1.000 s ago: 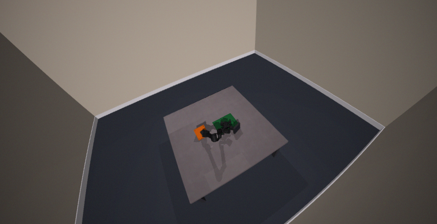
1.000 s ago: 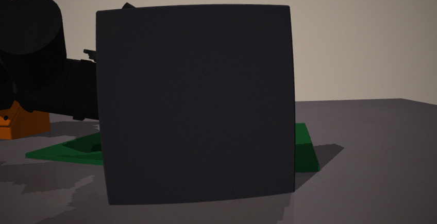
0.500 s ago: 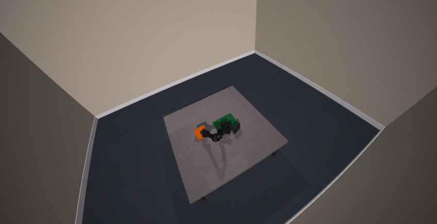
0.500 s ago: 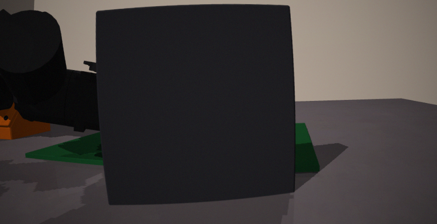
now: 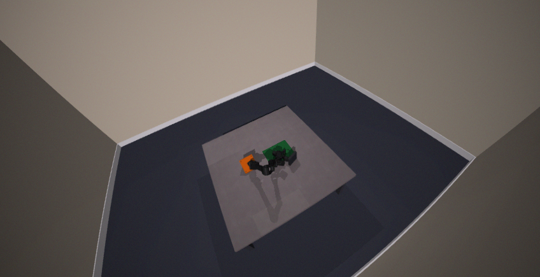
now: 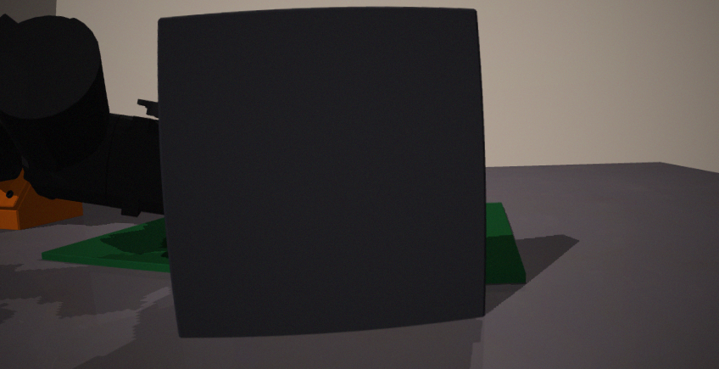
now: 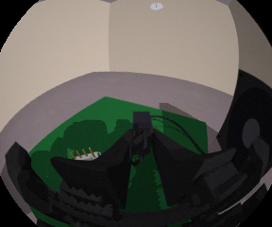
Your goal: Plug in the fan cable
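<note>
My gripper (image 7: 142, 132) is shut on the dark fan plug (image 7: 142, 118), which sticks out beyond the fingertips. A thin black cable (image 7: 175, 122) arcs from the plug to the right in the wrist view. The four-pin header (image 7: 90, 156), white with gold pins, is left of the plug and partly behind the left finger, apart from the plug. It stands on the green board (image 5: 269, 153) (image 6: 75, 253) (image 7: 104, 107). The plug's height over the board is unclear. In the exterior view the fan hides the fingers and header; the top view is too small for plug detail.
The dark square fan (image 5: 291, 157) (image 6: 322, 173) (image 7: 251, 130) stands upright beside the board, close on the right in the wrist view. The orange arm mount (image 5: 246, 164) (image 6: 63, 211) is on the board's other side. All stand on the grey table (image 5: 242, 202) (image 6: 605, 289).
</note>
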Controlling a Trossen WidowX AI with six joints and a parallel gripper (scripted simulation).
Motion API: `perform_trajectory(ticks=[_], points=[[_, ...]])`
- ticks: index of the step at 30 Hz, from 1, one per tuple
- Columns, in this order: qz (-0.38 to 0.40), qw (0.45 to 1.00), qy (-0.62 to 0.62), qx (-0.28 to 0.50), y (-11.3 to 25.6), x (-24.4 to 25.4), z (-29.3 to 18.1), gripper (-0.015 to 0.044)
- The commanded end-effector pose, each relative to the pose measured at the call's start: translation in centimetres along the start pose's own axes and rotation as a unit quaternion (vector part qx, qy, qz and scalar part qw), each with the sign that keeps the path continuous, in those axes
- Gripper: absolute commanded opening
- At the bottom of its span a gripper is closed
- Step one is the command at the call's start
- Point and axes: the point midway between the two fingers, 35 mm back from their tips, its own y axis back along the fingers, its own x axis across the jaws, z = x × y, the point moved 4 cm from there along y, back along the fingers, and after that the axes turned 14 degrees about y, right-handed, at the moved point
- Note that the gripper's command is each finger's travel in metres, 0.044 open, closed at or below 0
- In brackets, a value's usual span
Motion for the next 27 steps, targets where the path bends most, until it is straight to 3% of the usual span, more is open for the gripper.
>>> perform_trajectory(ticks=[1, 26, 27], points=[[0.000, 1.000, -0.001, 0.000, 0.00, 0.02, 0.02, 0.0000], [0.000, 1.000, -0.001, 0.000, 0.00, 0.02, 0.02, 0.0000], [0.000, 1.000, 0.000, 0.000, 0.00, 0.00, 0.00, 0.0026]])
